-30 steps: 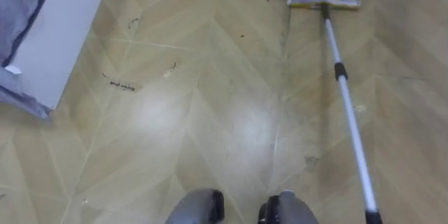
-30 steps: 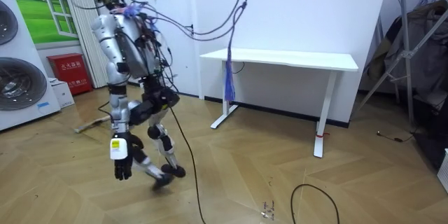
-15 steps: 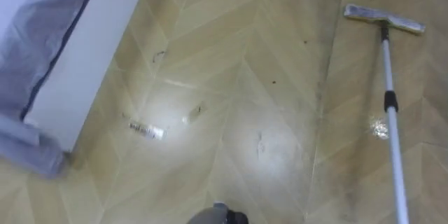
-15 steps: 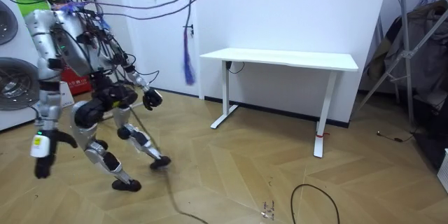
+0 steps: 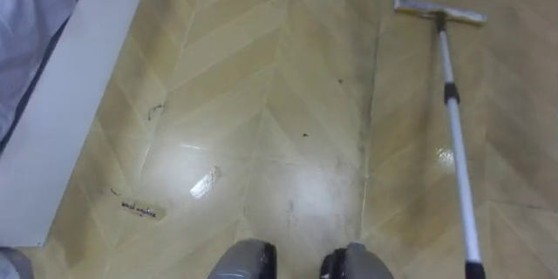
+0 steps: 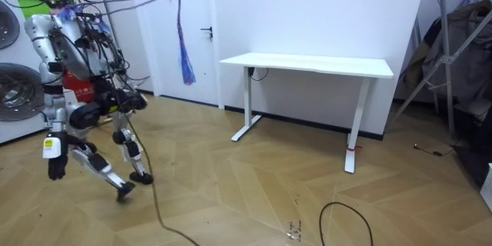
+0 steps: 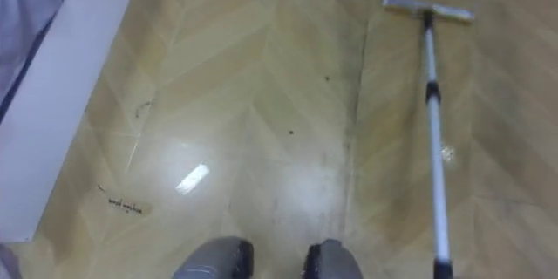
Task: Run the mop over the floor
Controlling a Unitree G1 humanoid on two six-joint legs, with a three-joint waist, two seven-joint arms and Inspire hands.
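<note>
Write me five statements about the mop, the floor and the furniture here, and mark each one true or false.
1. The mop head lies on the floor, ahead and to the robot's right. True.
2. The mop handle is bright red. False: it is silvery with a dark collar partway along.
3. A white desk stands by the wall. True.
4. The desk lies tipped over on its side. False: it stands upright on its legs.
5. Dark scuff marks show on the floor. True.
</note>
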